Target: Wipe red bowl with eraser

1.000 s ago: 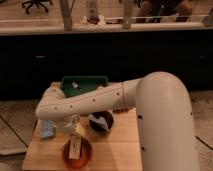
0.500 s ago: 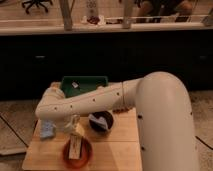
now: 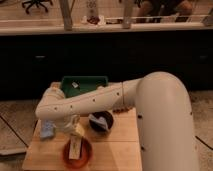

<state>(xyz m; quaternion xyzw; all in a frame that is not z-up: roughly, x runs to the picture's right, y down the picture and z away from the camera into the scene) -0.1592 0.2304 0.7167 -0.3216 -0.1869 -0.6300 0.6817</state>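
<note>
Behind your wooden tabletop (image 3: 117, 150) runs a long dark cabinet front (image 3: 130, 57) under a pale ledge (image 3: 45, 30). Speckled floor (image 3: 17, 107) on your left, office chair (image 3: 37, 5) far back.

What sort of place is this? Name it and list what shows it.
Probably an office kitchen or cafe area: a long dark counter with glass panels above, office chairs beyond, and a small wooden table. The pincer hangs over the red bowl, where the eraser lies.
</note>
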